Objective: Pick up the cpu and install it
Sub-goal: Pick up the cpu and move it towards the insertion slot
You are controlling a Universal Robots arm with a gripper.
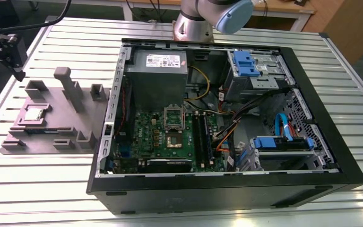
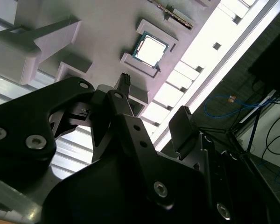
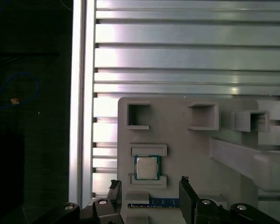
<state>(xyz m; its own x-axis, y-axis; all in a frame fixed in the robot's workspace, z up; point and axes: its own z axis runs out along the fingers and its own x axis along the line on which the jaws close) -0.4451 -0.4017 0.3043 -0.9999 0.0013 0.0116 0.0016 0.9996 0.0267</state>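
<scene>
Hand (image 3: 149, 183) spread, empty, near cpu (image 3: 146, 167). Cpu seated in grey holder (image 3: 177, 140); not grasped, not installed.

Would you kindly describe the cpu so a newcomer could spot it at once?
On the exterior view's left, beside the open computer case, lies a grey fixture plate with upright posts. In a pocket on its side away from the case sits the cpu, a small flat square, shiny silver among matte grey blocks.

We are looking at an arm (image 1: 191, 28) of silver tube wearing a pale blue-grey joint cap (image 1: 235, 14), and a matt black gripper (image 3: 149, 182) whose angular fingers (image 3: 189, 198) are showing small silver screws (image 2: 36, 142).
</scene>
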